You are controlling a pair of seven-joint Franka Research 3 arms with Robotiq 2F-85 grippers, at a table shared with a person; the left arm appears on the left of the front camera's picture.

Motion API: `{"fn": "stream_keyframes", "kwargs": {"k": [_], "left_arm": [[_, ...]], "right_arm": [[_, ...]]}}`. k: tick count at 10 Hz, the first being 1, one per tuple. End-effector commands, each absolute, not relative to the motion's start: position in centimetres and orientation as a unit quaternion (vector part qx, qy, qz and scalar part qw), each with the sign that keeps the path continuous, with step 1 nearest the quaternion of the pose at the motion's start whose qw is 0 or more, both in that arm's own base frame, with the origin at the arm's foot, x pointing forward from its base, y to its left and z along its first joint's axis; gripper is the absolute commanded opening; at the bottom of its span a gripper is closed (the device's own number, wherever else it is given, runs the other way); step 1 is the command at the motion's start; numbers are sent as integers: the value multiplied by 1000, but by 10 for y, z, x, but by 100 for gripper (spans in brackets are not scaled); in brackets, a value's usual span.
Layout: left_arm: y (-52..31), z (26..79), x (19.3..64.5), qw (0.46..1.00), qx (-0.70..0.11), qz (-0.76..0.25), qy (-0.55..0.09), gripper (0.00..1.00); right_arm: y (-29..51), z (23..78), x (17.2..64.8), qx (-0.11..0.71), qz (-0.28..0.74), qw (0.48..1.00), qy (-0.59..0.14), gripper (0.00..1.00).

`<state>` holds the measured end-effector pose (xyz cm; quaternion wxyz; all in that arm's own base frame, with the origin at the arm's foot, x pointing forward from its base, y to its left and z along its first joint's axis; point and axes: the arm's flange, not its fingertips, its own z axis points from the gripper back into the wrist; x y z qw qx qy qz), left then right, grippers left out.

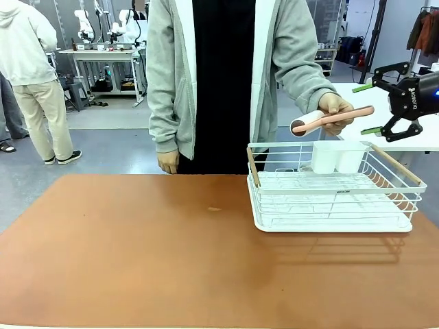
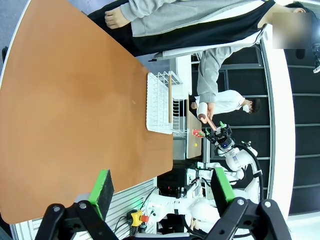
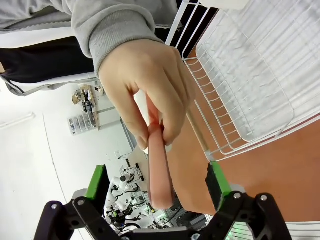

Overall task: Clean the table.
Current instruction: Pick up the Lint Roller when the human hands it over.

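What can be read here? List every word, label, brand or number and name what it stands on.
"ROBOTIQ": white letters running sideways on the black body of the right gripper.
Any labels on the far workbench: too small to read.
No print can be seen on the lint roller, the wire rack or the table.

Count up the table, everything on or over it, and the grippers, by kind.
Table: 1
Wire rack: 1
White holder in the rack: 1
Pink-handled roller in the person's hand: 1
Small speck: 1
Grippers: 2, left gripper and right gripper
Total: 7
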<state>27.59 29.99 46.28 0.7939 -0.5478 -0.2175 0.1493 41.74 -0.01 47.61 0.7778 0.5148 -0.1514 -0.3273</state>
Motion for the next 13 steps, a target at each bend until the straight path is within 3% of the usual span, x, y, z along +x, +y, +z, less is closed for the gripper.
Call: {"fn": "stream_keyframes", "kwargs": {"k": [1,5,6,7,8,9,10,11,12,13], "left_arm": [[300,465,273,788,-555,141,-227,100],[300,465,273,788,-555,141,-227,100],[300,465,273,788,-555,141,-227,100],[300,465,273,788,-555,141,-227,100],[300,465,273,788,-555,141,-227,100],[300,465,273,788,-555,141,-227,100],[300,465,273,788,-555,141,-227,100],[300,465,273,788,-555,141,-227,100],[300,465,273,788,-555,141,-227,100],[300,465,273,788,-555,141,-227,100]], "right_arm": [[9,471,425,521,-316,775,-167,100],[11,466,430,514,-315,779,-171,100],[10,466,432,514,-314,779,-176,80],[10,466,431,513,-314,779,-177,80],[10,465,432,511,-313,780,-176,60],[9,464,433,511,-312,782,-173,75],[9,463,434,510,-313,783,-172,40],[10,463,435,510,-312,783,-172,55],[10,463,435,510,-311,783,-172,20],[10,462,435,511,-311,783,-172,35]]}}
